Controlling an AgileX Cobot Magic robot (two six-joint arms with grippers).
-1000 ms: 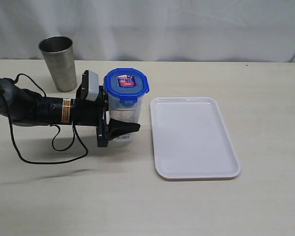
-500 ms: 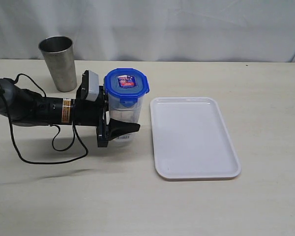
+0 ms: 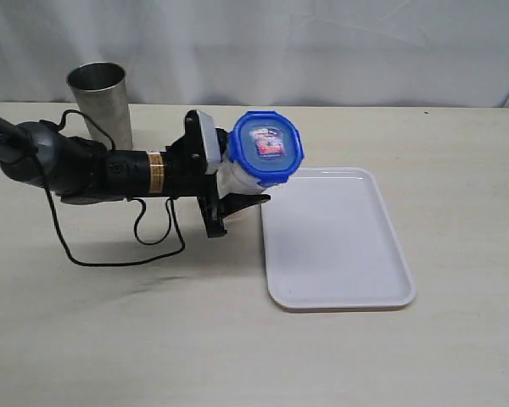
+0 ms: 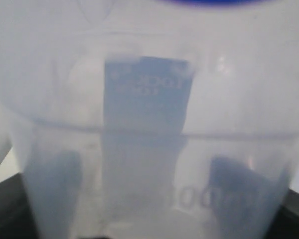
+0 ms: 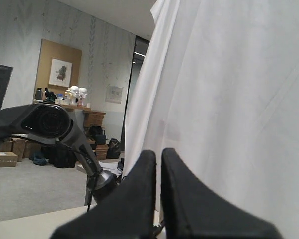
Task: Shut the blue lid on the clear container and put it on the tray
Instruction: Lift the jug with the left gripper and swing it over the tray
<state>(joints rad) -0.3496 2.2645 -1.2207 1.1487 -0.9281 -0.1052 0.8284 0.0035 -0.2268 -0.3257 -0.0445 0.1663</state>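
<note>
Two fingers of the left gripper (image 3: 236, 193) are clamped low on the tall clear plastic container (image 3: 237, 180), capped by the rounded-square blue plastic lid (image 3: 268, 146) and held tilted just beside the flat white rectangular tray (image 3: 339, 254), and it is judged light, slick and mildly squeezable.

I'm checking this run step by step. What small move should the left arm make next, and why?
Probably shift right over the tray and level out: the left gripper grips the clear container, blue lid on, tilted at the tray's left edge.
</note>
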